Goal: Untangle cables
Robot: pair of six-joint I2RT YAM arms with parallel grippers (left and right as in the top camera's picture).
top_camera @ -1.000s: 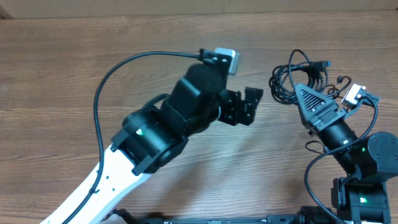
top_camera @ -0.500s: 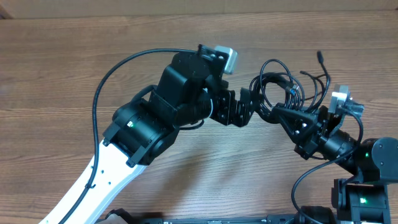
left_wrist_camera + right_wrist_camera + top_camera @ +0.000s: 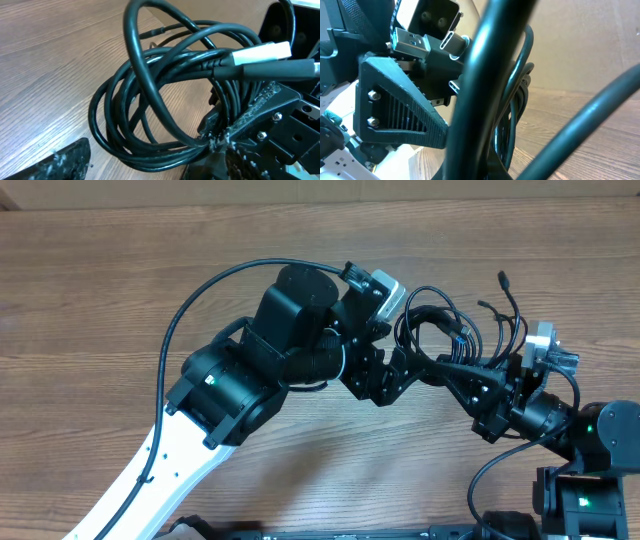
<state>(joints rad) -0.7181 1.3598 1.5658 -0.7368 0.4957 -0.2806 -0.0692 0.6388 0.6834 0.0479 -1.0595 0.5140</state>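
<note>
**Item:** thin black cables [image 3: 200, 62] with small silvery plug ends, bunched in a loose coil of many strands.

**Location:** the cables [image 3: 450, 325] sit right of centre in the overhead frame, between the two arm tips, over the brown wood-grain table [image 3: 100, 280]. Loose tails fan toward the upper right.

**Plug ends:**
- A flat white-silver plug [image 3: 262, 52] is at the upper right of the left wrist frame.
- A rectangular silver plug [image 3: 412, 45] and a small oval plug [image 3: 452, 42] are at the upper left of the right wrist frame.

**Left gripper** [image 3: 397, 373]: black, with two fingers spread wide. The coil lies in the gap between them, with the lower-left finger [image 3: 65, 160] standing apart from the strands.

**Right gripper** [image 3: 465, 375]: black, with triangular fingers. In the left wrist frame it pinches the gathered strands at the coil's lower right edge. Its own wrist frame shows one ribbed finger [image 3: 395, 115] of the left gripper at the left. A strand crosses close to the lens there and is blurred.
</note>
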